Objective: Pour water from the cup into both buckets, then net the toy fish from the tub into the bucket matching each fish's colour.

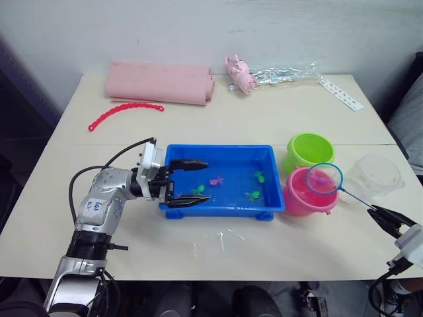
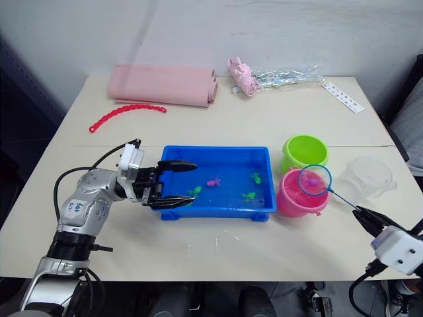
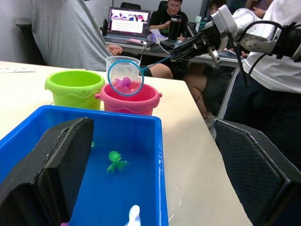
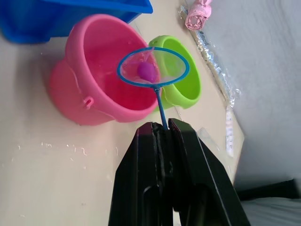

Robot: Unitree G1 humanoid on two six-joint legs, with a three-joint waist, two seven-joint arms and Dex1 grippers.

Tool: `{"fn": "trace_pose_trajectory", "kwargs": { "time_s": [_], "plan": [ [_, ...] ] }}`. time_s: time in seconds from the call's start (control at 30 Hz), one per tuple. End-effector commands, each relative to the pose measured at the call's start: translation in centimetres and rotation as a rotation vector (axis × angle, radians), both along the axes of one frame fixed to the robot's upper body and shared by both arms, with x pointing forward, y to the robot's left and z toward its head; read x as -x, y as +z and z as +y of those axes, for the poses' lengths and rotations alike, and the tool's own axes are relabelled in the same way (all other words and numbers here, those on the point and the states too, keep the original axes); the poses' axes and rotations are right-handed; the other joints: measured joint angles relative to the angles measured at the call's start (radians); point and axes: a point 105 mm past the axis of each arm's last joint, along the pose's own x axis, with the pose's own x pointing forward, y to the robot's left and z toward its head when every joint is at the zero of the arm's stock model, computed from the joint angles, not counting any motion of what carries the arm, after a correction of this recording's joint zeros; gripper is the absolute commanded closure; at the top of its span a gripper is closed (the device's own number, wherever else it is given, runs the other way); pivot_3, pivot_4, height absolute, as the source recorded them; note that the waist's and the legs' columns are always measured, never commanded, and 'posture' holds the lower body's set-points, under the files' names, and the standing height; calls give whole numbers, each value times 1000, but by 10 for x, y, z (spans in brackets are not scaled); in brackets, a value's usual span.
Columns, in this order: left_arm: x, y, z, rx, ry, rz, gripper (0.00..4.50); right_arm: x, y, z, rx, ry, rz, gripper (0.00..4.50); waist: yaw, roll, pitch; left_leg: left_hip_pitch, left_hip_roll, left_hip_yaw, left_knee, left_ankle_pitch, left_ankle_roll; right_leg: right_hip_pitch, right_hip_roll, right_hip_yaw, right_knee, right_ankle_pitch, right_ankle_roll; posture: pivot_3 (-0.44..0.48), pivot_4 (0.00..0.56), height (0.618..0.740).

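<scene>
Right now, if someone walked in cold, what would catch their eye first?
The blue tub mid-table, small fish lying in it, with the left gripper open at its near-left end. To its right, the right gripper holds the net with a magenta fish over the pink bucket.

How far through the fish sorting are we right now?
Pouring looks done: the cup stands upright beside the buckets. In hand: the right end effector holds the net, carrying a pink fish, over the pink bucket. The left end effector is open astride the tub's wall. Left: one pink and three green fish in the tub, the green ones bound for the green bucket.
</scene>
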Motion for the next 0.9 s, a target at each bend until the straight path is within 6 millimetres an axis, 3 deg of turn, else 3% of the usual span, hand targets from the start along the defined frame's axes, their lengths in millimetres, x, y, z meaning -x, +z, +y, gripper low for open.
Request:
{"fn": "trace_pose_trajectory", "kwargs": {
  "time_s": [0.03,0.1,0.47,0.9],
  "plan": [
    [0,3,3,13,12,2,40,4,4,4,194,24,-76,4500,0,0,0,0,0,0,0,0,0,0,0,0,0,0,0,0,150,740],
    [1,2,3,6,2,16,40,4,5,6,279,31,-98,4500,0,0,0,0,0,0,0,0,0,0,0,0,0,0,0,0,150,740],
    [-6,3,-2,24,1,-7,40,13,10,4,387,-71,-257,4500,0,0,0,0,0,0,-1,1,-1,0,0,1,0,0,0,0,150,740],
    [-9,2,-7,41,-4,-17,40,25,-7,7,455,-105,-265,4500,-3,0,0,2,0,0,-4,2,-3,0,1,2,0,0,0,0,150,740]
  ]
}}
